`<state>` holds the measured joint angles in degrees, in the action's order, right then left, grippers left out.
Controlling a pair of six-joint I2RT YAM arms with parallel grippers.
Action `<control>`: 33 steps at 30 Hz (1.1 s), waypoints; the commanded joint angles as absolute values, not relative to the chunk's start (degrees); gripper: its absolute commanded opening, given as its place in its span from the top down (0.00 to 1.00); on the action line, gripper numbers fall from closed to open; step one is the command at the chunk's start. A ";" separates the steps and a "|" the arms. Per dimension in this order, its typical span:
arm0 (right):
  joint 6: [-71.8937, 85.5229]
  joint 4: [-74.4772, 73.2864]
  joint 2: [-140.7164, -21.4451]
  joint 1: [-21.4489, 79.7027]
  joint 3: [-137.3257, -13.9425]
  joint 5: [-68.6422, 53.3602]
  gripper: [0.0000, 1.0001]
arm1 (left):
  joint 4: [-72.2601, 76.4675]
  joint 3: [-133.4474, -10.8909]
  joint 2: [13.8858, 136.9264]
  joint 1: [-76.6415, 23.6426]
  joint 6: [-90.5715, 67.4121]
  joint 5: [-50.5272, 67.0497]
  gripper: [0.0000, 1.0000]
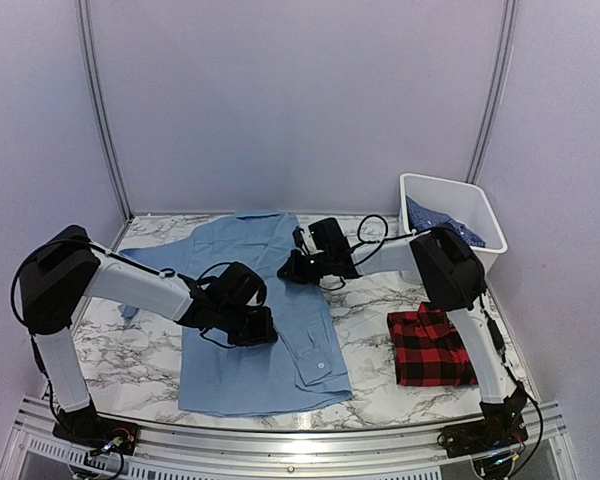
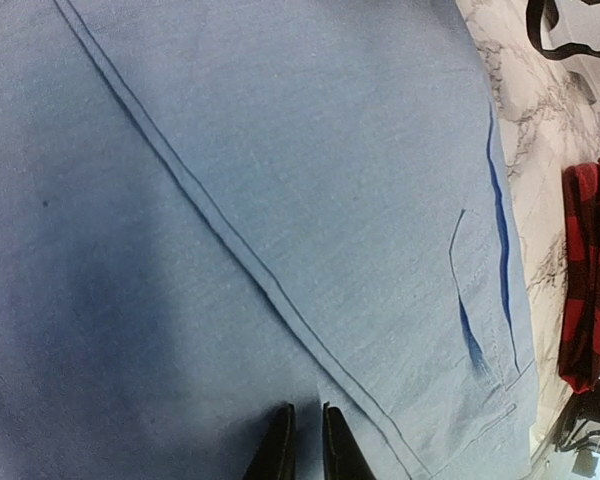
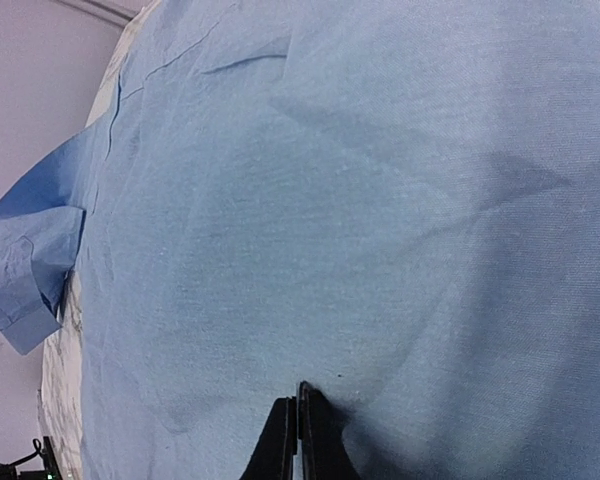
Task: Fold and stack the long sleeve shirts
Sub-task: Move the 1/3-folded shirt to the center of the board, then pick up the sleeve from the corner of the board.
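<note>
The light blue shirt (image 1: 250, 300) lies flat on the marble table, sleeves partly folded in. It fills the left wrist view (image 2: 280, 200) and the right wrist view (image 3: 330, 200). My left gripper (image 1: 258, 327) is down on the shirt's middle. Its tips (image 2: 307, 425) stand a narrow gap apart with a small ridge of cloth between them. My right gripper (image 1: 290, 266) is at the shirt's upper right edge. Its tips (image 3: 300, 400) are closed tight where the cloth puckers. The red-and-black plaid shirt (image 1: 430, 346) lies folded at the right. The darker blue patterned shirt (image 1: 435, 218) is in the bin.
A white plastic bin (image 1: 477, 215) stands at the back right corner. The plaid shirt also shows at the right edge of the left wrist view (image 2: 590, 270). A sleeve cuff (image 3: 25, 280) hangs at the shirt's far left. Grey walls enclose the table.
</note>
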<state>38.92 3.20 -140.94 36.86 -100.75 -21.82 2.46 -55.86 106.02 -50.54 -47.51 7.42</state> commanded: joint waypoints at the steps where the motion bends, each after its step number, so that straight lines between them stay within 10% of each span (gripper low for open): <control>1: 35.35 -0.63 -138.65 32.20 -95.45 -20.05 0.95 | 1.76 -60.81 110.68 -53.14 -49.37 7.98 0.88; 33: 17.93 -16.60 -124.57 38.54 -103.00 -14.39 0.64 | -20.73 -50.50 75.79 -27.20 -40.51 -18.03 0.61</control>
